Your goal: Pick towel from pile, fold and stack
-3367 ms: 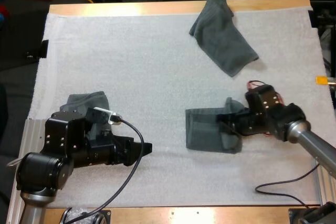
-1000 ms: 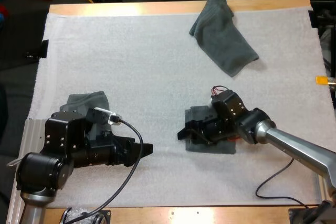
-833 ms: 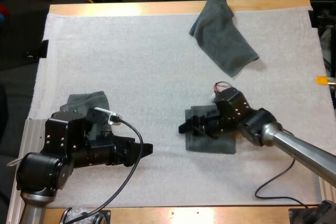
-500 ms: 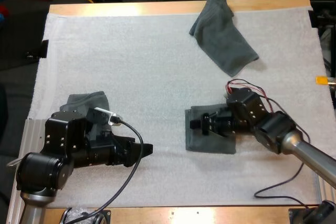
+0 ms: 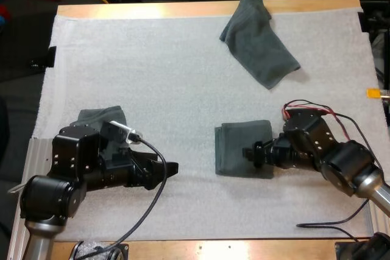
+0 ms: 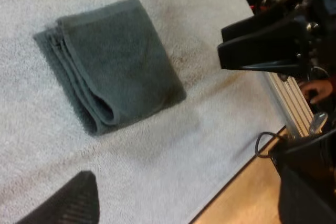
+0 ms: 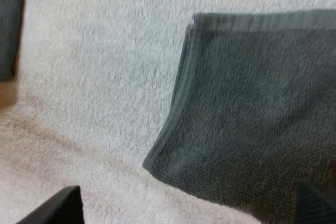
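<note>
A folded dark grey-green towel (image 5: 242, 148) lies flat on the white mat (image 5: 183, 77), right of the middle. My right gripper (image 5: 250, 151) hovers at its right edge, open and holding nothing. In the right wrist view the folded towel (image 7: 252, 108) lies between and ahead of the spread fingers (image 7: 55, 208). My left gripper (image 5: 169, 168) stands open over bare mat, left of that towel. The left wrist view has the folded towel (image 6: 113, 64) ahead of it, with the right gripper (image 6: 262, 45) just beyond. A crumpled towel (image 5: 259, 44) lies at the far edge.
Another dark towel (image 5: 100, 115) lies on the mat behind my left arm, near the mat's left side. The table's wooden edge (image 5: 201, 9) runs along the far side. A wide stretch of bare mat separates the towels.
My right gripper has lifted up off the folded towel, and its fingers have spread wider. The towel stays flat where it was. My left arm has hardly moved.
</note>
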Available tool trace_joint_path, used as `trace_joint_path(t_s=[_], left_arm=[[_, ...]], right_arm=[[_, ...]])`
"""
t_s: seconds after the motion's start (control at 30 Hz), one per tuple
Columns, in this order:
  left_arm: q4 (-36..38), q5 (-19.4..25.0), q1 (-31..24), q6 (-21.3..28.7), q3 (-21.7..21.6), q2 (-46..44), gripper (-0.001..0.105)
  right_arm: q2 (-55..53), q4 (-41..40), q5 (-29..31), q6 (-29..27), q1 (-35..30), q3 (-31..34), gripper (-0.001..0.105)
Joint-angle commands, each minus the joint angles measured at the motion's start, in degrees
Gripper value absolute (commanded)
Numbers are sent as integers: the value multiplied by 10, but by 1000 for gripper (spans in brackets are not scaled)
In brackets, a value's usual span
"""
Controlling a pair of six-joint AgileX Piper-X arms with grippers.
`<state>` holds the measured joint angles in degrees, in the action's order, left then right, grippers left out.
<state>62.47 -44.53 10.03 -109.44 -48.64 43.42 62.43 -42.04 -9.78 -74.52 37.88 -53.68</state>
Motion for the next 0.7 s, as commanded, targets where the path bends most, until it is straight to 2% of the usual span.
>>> trace_joint_path(t_s=[0.0, 0.23, 0.67], left_arm=[[-13, 1, 1, 4, 0, 6, 72], [-81, 10, 1, -45, 22, 49, 72], [-145, 10, 3, -75, 25, 178, 72]], right_arm=[[-4, -7, 1, -8, -1, -4, 78], [-4, -9, 1, -8, -1, -4, 78], [-4, -37, 1, -16, -1, -4, 78]])
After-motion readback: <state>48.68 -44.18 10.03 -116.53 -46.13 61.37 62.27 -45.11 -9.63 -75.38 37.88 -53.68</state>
